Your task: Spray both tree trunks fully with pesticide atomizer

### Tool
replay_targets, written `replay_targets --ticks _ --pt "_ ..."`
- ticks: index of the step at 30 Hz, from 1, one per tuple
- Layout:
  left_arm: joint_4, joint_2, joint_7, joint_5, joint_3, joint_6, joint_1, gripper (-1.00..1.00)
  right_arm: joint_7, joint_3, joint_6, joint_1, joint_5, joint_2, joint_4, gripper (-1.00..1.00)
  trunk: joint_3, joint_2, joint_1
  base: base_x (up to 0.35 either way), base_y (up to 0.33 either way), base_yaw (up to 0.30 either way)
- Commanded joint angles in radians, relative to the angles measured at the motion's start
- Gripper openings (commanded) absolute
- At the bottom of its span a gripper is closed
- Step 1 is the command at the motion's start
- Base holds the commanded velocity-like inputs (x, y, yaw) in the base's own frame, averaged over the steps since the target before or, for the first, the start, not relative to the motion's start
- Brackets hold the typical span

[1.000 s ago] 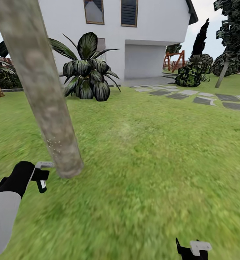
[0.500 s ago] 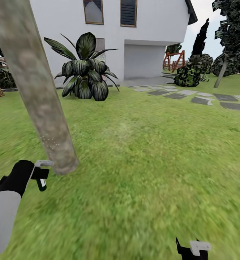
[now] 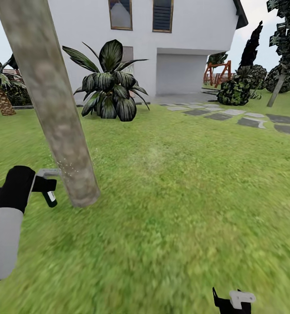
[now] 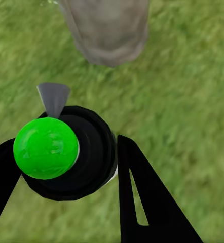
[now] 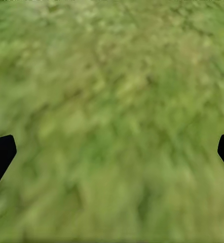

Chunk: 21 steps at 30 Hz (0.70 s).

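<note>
Head view: left gripper (image 3: pixel 49 192) low beside the base of a thick tree trunk (image 3: pixel 53 100), clamped on the pesticide atomizer (image 3: pixel 46 185), nozzle end just short of the bark. Left wrist view: 2 black fingers (image 4: pixel 142 197) closed round a black body topped by a bright green cap (image 4: pixel 46 148), a grey spout aimed toward the same trunk (image 4: pixel 107 28). Pickup done, then; spraying apparently under way on tree number 1, judging by a sprinkle of pale specks low on the bark near the nozzle. Coverage higher up not visible, so much of this trunk likely left, plus tree number 2, possibly the leaning trunk (image 3: pixel 277 89) far off by the stone path. Trunk in hand: smooth, branchless, mottled beige and grey-brown, tilted in frame, rounded off where meeting the lawn (image 3: pixel 184 218). Right gripper (image 3: pixel 232 301) at the lower edge, spread wide and empty over grass (image 5: pixel 112 121).
</note>
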State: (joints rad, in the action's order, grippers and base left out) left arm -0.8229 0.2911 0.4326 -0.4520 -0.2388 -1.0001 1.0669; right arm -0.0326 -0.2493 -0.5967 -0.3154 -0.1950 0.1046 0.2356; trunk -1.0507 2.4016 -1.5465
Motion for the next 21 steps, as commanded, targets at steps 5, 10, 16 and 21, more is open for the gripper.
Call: replay_targets --ticks 5,10,16,21 --pt "-0.002 0.002 0.011 -0.012 -0.002 -0.001 -0.001 -1.0 -0.004 -0.005 -0.003 -0.001 -0.011 0.0 -0.001 1.0 -0.001 0.0 0.0 0.0 -0.19 0.0" --pt "-0.002 0.002 0.01 -0.013 -0.003 -0.003 0.0 -1.0 -0.004 -0.005 -0.003 -0.001 -0.011 0.0 -0.001 1.0 -0.001 0.0 0.0 0.0 -0.266 0.0" --pt "-0.002 0.002 0.009 -0.015 -0.002 -0.002 0.001 -1.0 -0.003 -0.005 -0.003 -0.001 -0.011 0.0 -0.001 1.0 -0.001 0.0 0.0 0.119 -0.243 0.0" --pt "-0.002 0.002 0.009 -0.016 -0.002 -0.002 0.001 -1.0 -0.003 -0.005 -0.003 -0.001 -0.011 0.0 -0.001 1.0 -0.001 0.0 0.0 0.235 -0.189 0.0"
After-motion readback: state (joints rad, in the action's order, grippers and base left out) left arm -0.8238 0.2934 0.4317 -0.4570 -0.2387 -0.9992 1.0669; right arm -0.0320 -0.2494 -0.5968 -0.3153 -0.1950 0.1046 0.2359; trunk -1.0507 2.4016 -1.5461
